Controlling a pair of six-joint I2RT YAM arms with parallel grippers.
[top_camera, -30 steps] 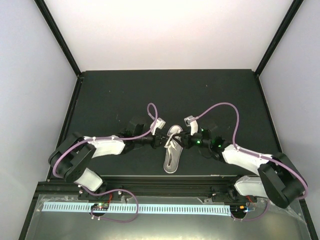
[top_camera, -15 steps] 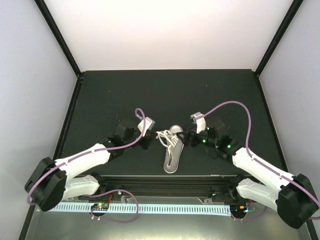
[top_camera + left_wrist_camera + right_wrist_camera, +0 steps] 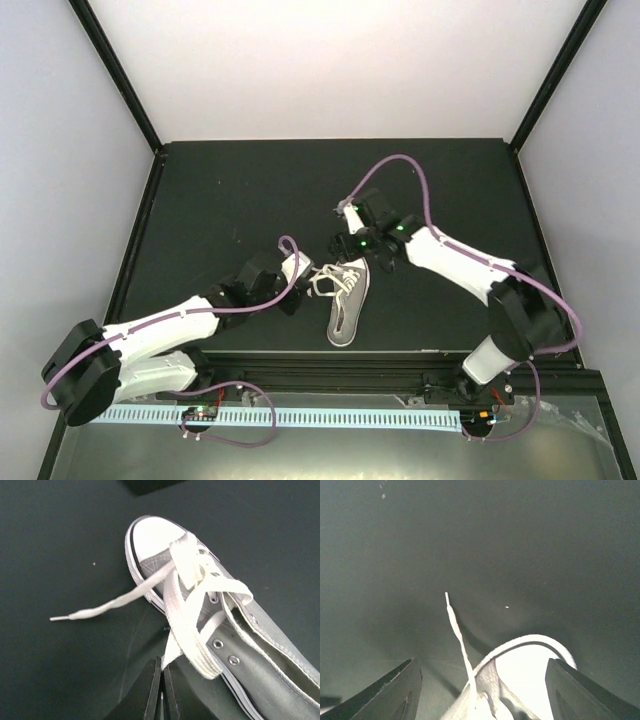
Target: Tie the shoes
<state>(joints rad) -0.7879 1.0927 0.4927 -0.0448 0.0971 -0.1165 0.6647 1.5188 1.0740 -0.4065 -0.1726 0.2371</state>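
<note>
At the centre of the matte black surface [image 3: 230, 200], the grey canvas sneaker [image 3: 347, 305] lies with its heel at 6 o'clock and its toe at 12. It looks light and nothing pins it down. Your left tool [image 3: 161, 672] sits at its 9 o'clock, fingers together and seemingly pinching a strand, so a sideways pull could skid or roll the whole shoe. Your right tool [image 3: 481, 665] hangs at 12 o'clock, fingers spread wide above the smooth white rubber toe cap [image 3: 152, 535], holding nothing. The flat woven white laces [image 3: 187, 615] are only loosely crossed, and uneven tension could undo them. The stiff lace tip [image 3: 55, 618] is thin and easy to miss.
</note>
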